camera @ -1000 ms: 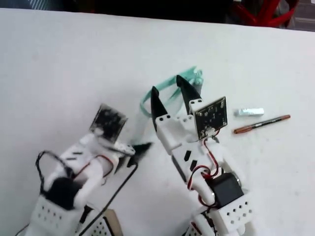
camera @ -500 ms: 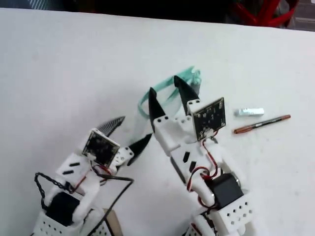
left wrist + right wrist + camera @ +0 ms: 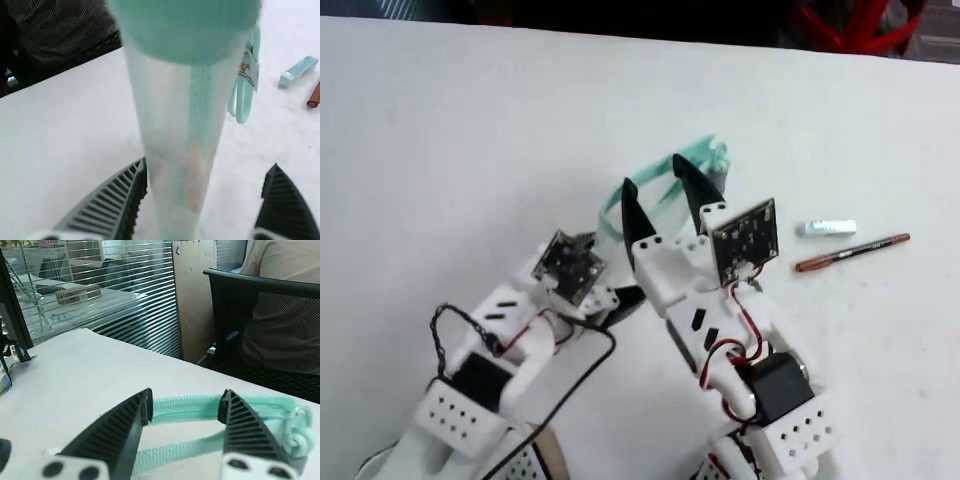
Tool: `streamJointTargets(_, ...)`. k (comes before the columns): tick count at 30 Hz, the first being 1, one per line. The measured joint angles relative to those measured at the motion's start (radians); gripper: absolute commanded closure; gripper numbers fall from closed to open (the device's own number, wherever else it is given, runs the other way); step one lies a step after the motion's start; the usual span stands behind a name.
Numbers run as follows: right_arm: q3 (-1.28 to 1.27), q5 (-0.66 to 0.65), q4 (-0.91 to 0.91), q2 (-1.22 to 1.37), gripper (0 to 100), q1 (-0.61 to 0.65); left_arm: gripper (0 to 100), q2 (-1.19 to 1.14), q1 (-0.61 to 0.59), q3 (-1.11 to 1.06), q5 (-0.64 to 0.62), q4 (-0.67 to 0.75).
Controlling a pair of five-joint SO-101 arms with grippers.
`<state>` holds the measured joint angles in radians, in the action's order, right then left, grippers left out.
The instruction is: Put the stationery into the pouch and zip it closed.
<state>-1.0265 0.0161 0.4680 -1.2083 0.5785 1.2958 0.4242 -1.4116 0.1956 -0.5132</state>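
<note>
High view: the teal-edged pouch [image 3: 665,195] lies mid-surface [image 3: 440,120]. The right pincer [image 3: 653,172] is released, both fingers over the pouch. The left pincer [image 3: 612,268] sits at the pouch's near end. A pen [image 3: 850,251] and a small pale block [image 3: 825,228] lie near each other, well apart from the pouch.

Left wrist view: the left pincer [image 3: 207,165] is released, and the clear pouch [image 3: 175,130] runs between its fingers [image 3: 112,207].

Right wrist view: the right pincer [image 3: 186,394] gapes, with the pouch's teal rim [image 3: 185,407] lying across beyond its fingers.

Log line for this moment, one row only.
left end effector: open, straddling pouch | right end effector: open, over pouch | pen, eraser: on table, outside pouch
</note>
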Motion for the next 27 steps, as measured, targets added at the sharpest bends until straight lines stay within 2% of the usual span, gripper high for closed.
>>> streamJointTargets(2, 0.000, 0.000, 0.000, 0.000, 79.4, 0.000, 66, -0.046, -0.005, 0.008, 0.000, 0.029)
streamJointTargets(7, 0.000, 0.000, 0.000, 0.000, 79.4, 0.000, 78, -0.120, -0.008, 0.008, 0.000, 0.110)
streamJointTargets(10, 0.002, 0.000, 0.011, 0.000, 79.4, 0.000, 83, -0.137, -0.008, 0.008, 0.043, 0.141)
streamJointTargets(19, 0.002, 0.000, 0.011, 0.000, 79.4, 0.000, 84, -0.140, -0.005, -0.031, 0.075, 0.252)
streamJointTargets(27, -0.005, 0.000, 0.011, -0.009, 79.2, 0.000, 84, -0.140, -0.005, -0.031, 0.075, 0.258)
